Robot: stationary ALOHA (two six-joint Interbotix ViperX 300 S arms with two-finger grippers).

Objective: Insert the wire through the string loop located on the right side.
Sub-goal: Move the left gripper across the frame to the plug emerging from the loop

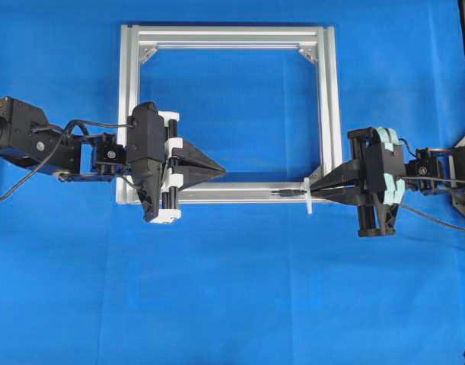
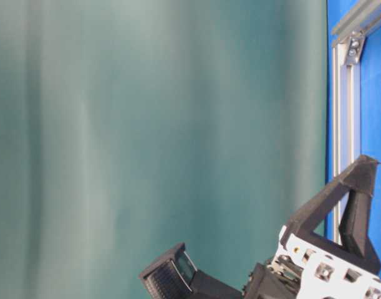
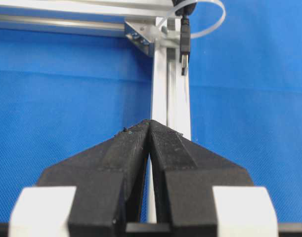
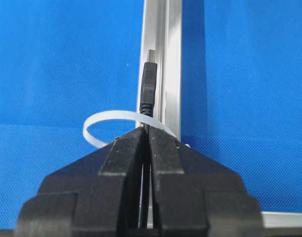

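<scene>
Your right gripper [image 4: 146, 132] pinches the wire [image 4: 148, 91] just behind its plug, whose tip pokes forward through the string loop [image 4: 99, 120] on the frame [image 1: 232, 192]. Your left gripper [image 3: 150, 124] is pressed together, holding nothing, over the same rail, well apart from the plug.

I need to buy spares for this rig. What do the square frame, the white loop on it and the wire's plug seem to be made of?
Frame: likely extruded aluminium, brushed silver sheen, slotted rails, bolted corner brackets.
String loop: looks like thin translucent white plastic, a flat glossy band more like a cable tie than string.
Wire: matte black moulded plastic plug body with a small bare metal tip; probably a USB-type connector.
</scene>
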